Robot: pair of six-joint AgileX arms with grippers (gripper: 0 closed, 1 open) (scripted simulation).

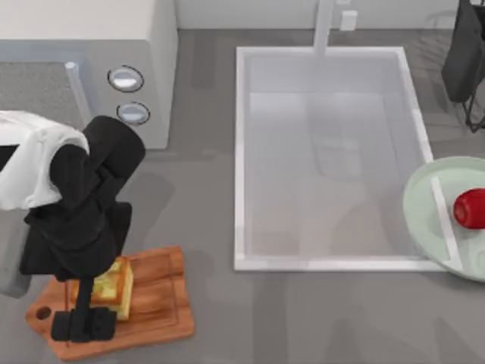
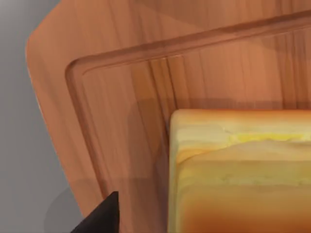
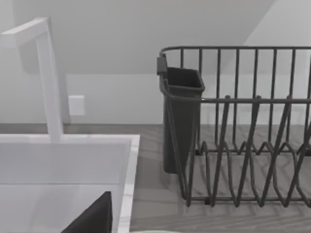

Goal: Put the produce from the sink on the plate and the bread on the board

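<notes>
bread [image 2: 233,170] on board [image 2: 126,97], left fingers' [image 2: 99,217] state unclear; produce [image 1: 471,208] on plate [image 1: 424,199]

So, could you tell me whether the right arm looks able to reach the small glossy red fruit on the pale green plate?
Probably yes: the red fruit lies uncovered on the green plate at the table's right, with the right arm near enough that its wrist view shows the plate's edge and nothing between them.

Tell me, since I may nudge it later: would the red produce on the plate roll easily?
Probably somewhat: the produce looks rounded and glossy, so maybe slippery. The plate's raised rim should likely contain it.
</notes>
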